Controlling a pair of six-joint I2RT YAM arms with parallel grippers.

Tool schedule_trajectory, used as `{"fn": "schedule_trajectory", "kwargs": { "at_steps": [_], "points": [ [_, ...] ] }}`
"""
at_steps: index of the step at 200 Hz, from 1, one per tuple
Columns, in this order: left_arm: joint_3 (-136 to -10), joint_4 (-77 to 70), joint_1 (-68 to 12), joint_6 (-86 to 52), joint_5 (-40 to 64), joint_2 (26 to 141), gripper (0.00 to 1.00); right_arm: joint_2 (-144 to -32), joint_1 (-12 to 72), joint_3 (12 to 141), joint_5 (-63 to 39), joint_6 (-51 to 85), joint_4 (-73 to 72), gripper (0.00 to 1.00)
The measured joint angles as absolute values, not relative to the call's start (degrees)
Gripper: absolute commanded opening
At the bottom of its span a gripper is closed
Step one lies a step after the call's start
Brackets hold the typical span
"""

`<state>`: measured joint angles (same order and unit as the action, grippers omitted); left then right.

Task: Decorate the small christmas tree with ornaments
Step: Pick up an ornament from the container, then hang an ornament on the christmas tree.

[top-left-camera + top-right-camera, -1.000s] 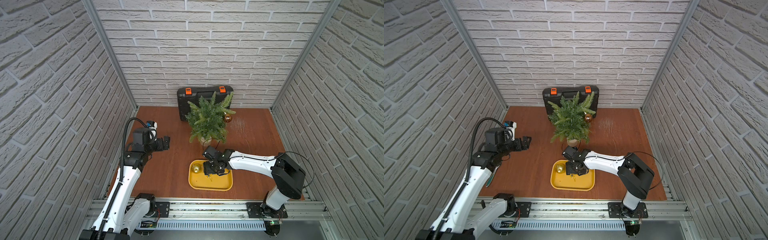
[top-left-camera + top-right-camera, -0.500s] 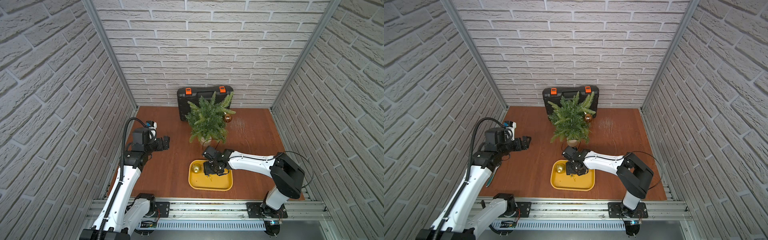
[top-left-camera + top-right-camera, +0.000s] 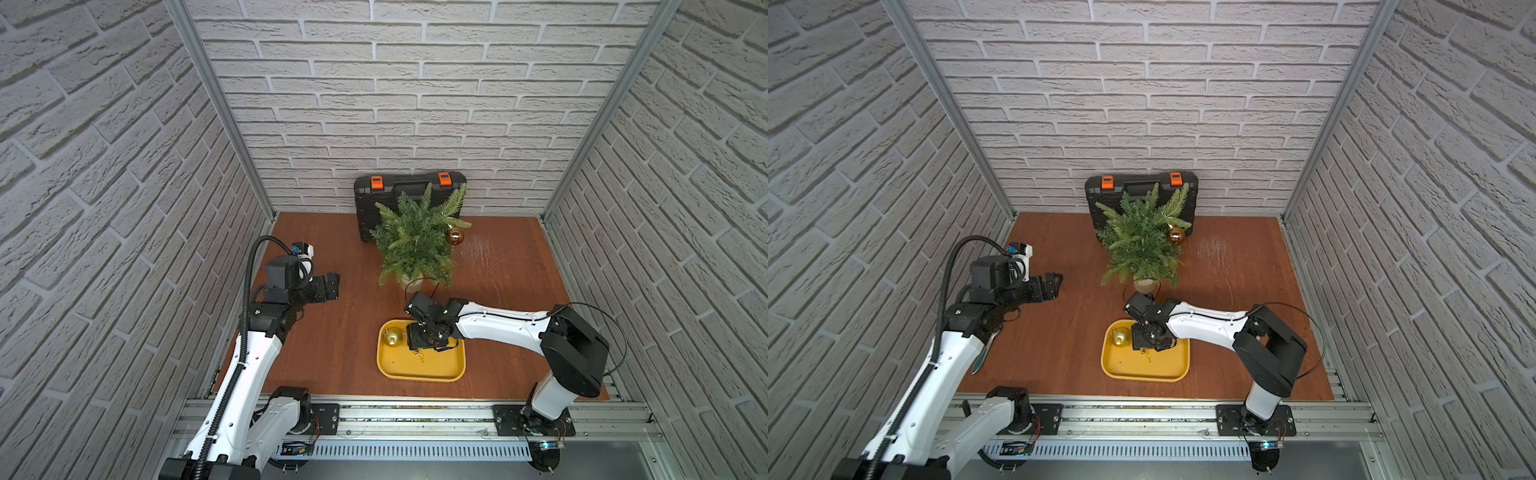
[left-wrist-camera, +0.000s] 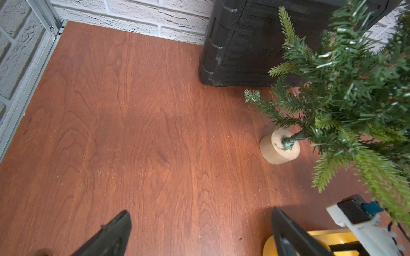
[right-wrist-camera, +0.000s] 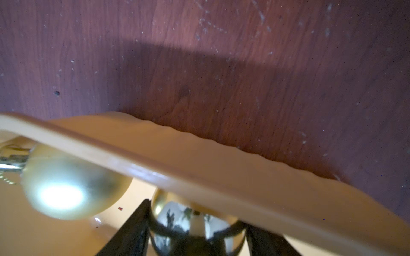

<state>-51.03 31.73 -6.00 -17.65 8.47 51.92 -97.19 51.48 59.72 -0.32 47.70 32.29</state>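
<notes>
**In the tray: right gripper (image 5: 195,219) around the mirror ball (image 5: 177,221)**

Its fingers are on both sides of the ball, just inside the tray (image 5: 155,175) rim. A gold ball (image 5: 66,184) lies beside it. Beyond the tray stands the tree (image 3: 417,245), with a copper ball (image 3: 455,236) hanging on it, in front of a black case (image 3: 399,189). The left gripper (image 4: 200,212) hangs wide open and empty over the table (image 3: 332,332).

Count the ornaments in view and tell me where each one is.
3. The copper ornament hangs on the christmas tree; the gold ornament lies in the yellow tray; the mirror-like ornament is in that tray, between the fingers of the right gripper. Branches may hide more.
</notes>
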Motion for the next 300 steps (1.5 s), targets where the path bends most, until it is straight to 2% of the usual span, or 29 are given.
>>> {"fn": "schedule_trajectory", "kwargs": {
  "at_steps": [111,226,300],
  "points": [
    [-51.03,31.73,-5.96,-17.65,8.47,51.90,0.98,-96.23,51.48,59.79,1.10,47.51,34.02,0.61],
    [-50.92,31.27,-5.74,-17.82,9.76,51.48,0.98,-75.77,51.51,64.73,11.70,42.24,46.33,0.60],
    [-50.59,30.15,-5.50,-18.11,10.96,51.35,0.98,-66.02,51.48,68.25,20.51,33.39,49.06,0.59]
  ]
}}
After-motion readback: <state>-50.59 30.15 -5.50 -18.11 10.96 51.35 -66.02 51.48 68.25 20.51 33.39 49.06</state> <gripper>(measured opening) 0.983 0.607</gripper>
